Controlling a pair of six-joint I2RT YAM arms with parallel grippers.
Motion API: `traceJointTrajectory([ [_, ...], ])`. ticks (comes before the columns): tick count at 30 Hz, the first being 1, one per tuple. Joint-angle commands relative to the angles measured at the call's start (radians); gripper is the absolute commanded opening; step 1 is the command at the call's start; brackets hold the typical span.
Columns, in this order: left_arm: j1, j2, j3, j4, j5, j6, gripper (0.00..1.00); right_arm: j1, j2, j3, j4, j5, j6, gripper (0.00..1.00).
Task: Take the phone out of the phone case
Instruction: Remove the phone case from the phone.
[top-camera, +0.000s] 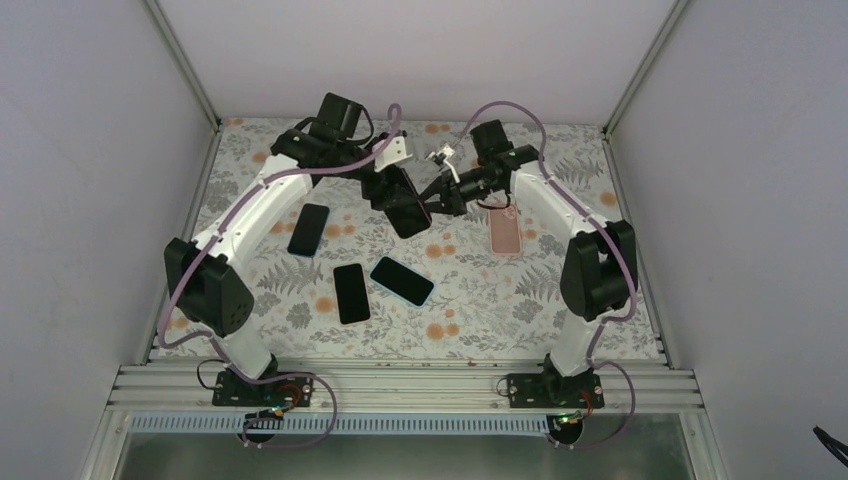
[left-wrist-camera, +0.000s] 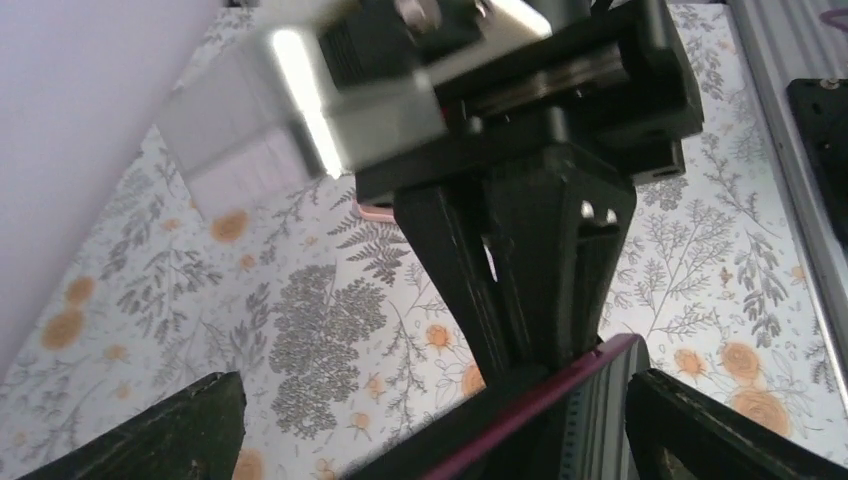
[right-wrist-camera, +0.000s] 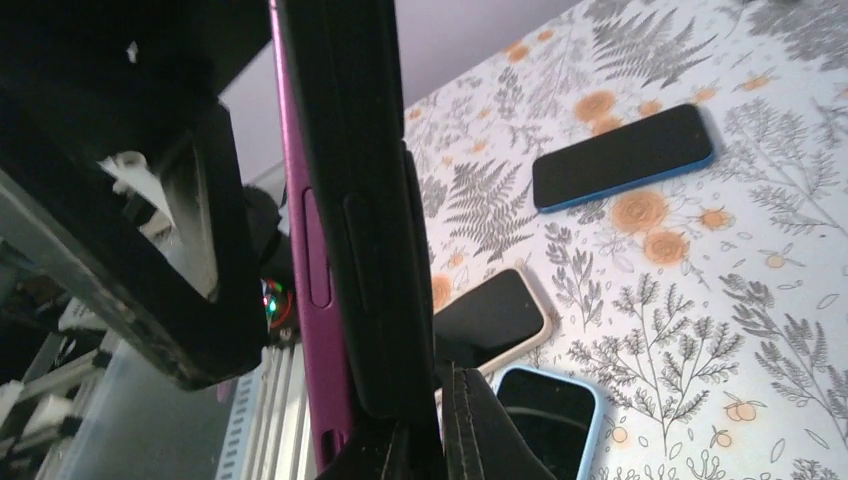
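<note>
The two arms meet in the air over the flowered tabletop (top-camera: 470, 310), and they crowd each other enough that much is hard to read. From above, the black-faced phone (top-camera: 405, 208) hangs tilted between them, and its upper end is lost under the left arm's wrist.

The magenta phone case (right-wrist-camera: 318, 260) shows only as a thin edge with raised side buttons, hard against the phone's dark slab. I cannot tell whether the phone sits fully in it or has started to lift out.

The right claw (top-camera: 430, 205) is pinched tight on the magenta phone case with the phone in it, holding it up off the tabletop. In the left wrist view its body is a blur. The left claw (top-camera: 388, 192) stands wide, with its fingers (left-wrist-camera: 190, 425) spread to either side of the case's edge and gripping nothing.

Down on the tabletop, a light blue case (top-camera: 402, 280) lies with a dark-screened phone in it. Beside it lie two more black-screened phones (top-camera: 351, 293), (top-camera: 308, 229). A pink case (top-camera: 505, 232) lies under the right arm, partly covered, and I cannot tell whether it holds anything.
</note>
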Motion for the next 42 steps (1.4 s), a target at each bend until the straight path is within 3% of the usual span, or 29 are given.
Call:
traceJointTrajectory([
  [1,-0.009,-0.081,-0.045,0.140,-0.079,-0.021,0.96,-0.041,-0.112,-0.061,0.292,-0.097,0.249,0.03],
  [5,-0.011,-0.166,-0.091,0.226,-0.197,-0.044,1.00,-0.069,-0.156,-0.116,0.456,0.094,0.414,0.03],
  [9,-0.044,-0.258,-0.243,0.463,-0.336,-0.092,1.00,-0.088,-0.169,-0.130,0.587,0.316,0.562,0.03],
  [16,-0.222,-0.234,-0.424,0.795,-0.637,-0.111,1.00,-0.087,-0.197,-0.073,0.645,0.637,0.729,0.03],
  [21,-0.297,-0.147,-0.471,0.960,-0.777,-0.113,1.00,-0.083,-0.187,-0.032,0.663,0.681,0.769,0.03],
  [28,-0.307,-0.055,-0.436,1.090,-0.888,-0.151,1.00,-0.072,-0.184,-0.006,0.662,0.694,0.767,0.03],
  [42,-0.306,0.037,-0.428,1.267,-1.000,-0.092,1.00,-0.060,-0.184,-0.037,0.681,0.682,0.766,0.03],
])
